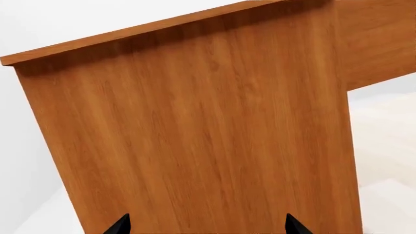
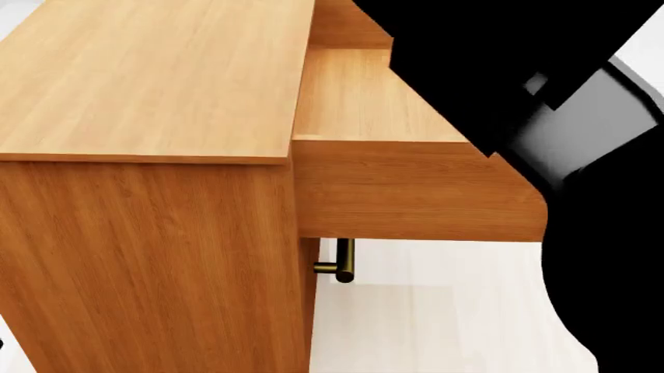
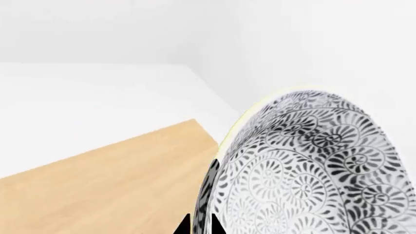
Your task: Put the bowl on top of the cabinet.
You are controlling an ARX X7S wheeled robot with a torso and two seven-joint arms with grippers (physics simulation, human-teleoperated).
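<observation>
Fingers (image 3: 206, 214) of the right arm clasp the tilted bowl (image 3: 305, 170) above the cabinet (image 3: 110, 185).

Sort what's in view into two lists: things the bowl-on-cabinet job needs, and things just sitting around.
Needed for the job:
- bowl, patterned, close against the right claw
- cabinet, its flat top bare in the head view

Just there:
- open drawer on the cabinet
- brass handle
- pale floor
- left claw, empty, facing the cabinet's side

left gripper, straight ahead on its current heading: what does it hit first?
Most likely the cabinet's wood-grain side panel: it fills the left wrist view directly beyond the left gripper's two dark fingertips. Nothing shows in between, though depth to the panel is unclear.
</observation>
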